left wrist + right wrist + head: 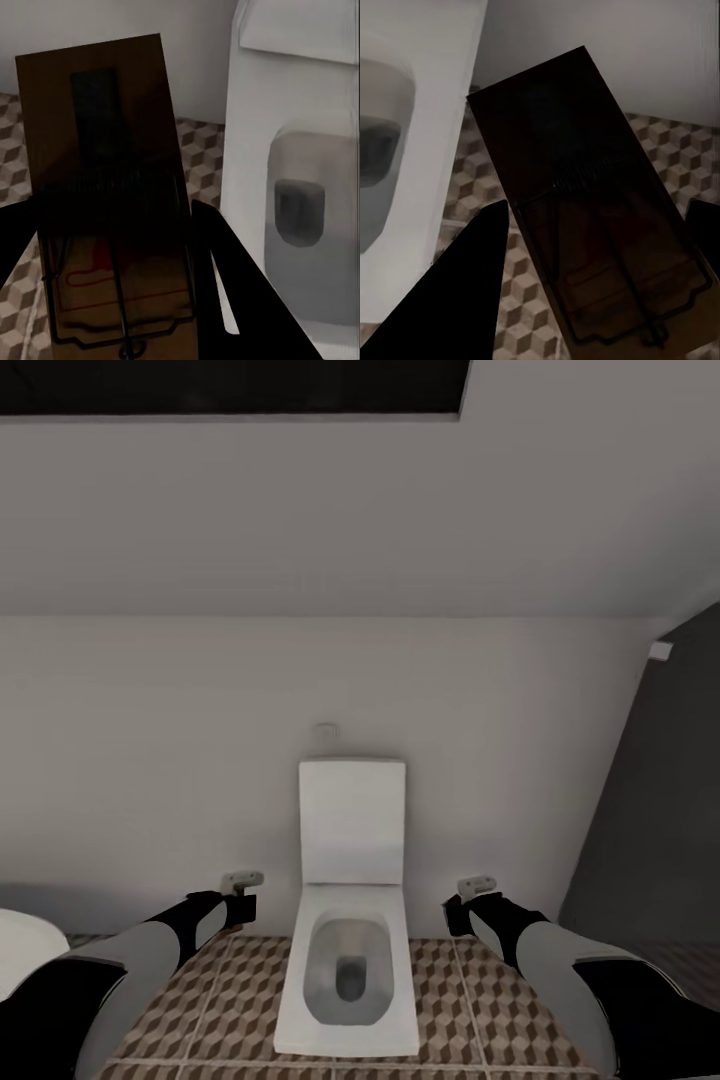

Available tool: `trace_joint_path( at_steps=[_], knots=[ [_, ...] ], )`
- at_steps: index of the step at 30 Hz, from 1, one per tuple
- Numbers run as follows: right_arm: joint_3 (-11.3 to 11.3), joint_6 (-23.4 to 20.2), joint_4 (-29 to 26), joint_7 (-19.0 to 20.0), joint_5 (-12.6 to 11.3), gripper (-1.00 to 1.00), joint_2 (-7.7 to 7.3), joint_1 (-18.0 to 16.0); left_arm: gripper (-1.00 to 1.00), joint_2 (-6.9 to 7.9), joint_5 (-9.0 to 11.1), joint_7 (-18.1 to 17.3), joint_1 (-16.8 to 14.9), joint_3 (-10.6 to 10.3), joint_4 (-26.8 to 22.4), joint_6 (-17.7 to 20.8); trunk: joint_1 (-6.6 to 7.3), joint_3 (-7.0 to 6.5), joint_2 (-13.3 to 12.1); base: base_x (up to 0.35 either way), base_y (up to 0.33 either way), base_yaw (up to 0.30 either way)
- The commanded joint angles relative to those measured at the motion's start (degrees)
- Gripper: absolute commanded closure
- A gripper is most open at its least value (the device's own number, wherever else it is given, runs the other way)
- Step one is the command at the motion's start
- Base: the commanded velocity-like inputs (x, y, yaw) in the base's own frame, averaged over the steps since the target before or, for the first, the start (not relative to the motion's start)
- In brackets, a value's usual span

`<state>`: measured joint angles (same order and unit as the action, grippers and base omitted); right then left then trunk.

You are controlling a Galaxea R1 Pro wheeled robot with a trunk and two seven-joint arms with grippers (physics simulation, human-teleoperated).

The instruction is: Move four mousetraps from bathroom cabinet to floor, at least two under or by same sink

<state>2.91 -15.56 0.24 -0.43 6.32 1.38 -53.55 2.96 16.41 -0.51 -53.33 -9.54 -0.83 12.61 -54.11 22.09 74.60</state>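
Cube-pattern tiled floor [480,1000], white toilet [348,970], grey wall [300,680]; claws apparently holding mousetraps [105,210].

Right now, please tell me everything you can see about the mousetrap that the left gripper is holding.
The mousetrap is a flat rectangular board that looks like brown wood, lying between the dark fingers of the left gripper. On its face sit a dark plate, a coil spring across the middle, a thin wire frame toward the near end, and a faint red printed outline. It is held in the air above the patterned tile floor, beside the white toilet, touching only the gripper.
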Motion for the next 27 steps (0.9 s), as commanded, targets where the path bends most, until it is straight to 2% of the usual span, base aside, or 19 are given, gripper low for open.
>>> trace_joint_path(
  at_steps=[1, 6, 27],
  knots=[
    [0.3, -0.3, 0.0, -0.1, 0.5, 1.00, 0.03, -0.1, 1.00, 0.03, 0.4, -0.1, 0.0, -0.5, -0.1, 0.3, 0.00, 0.04, 0.0, 0.000, 0.000, -0.191],
    [0.3, -0.3, 0.0, -0.1, 0.5, 1.00, 0.07, -0.1, 1.00, 0.03, 0.4, 0.0, 0.0, -0.5, -0.1, 0.3, 0.00, -0.01, 0.0, 0.000, 0.000, -0.094],
    [0.3, 0.2, 0.1, -0.2, 0.5, 1.00, 0.12, -0.1, 1.00, 0.11, 0.3, -0.7, 0.0, -0.5, -0.1, 0.4, -4.61, 3.75, 8.5, 0.000, 0.000, -0.004]
  ],
)
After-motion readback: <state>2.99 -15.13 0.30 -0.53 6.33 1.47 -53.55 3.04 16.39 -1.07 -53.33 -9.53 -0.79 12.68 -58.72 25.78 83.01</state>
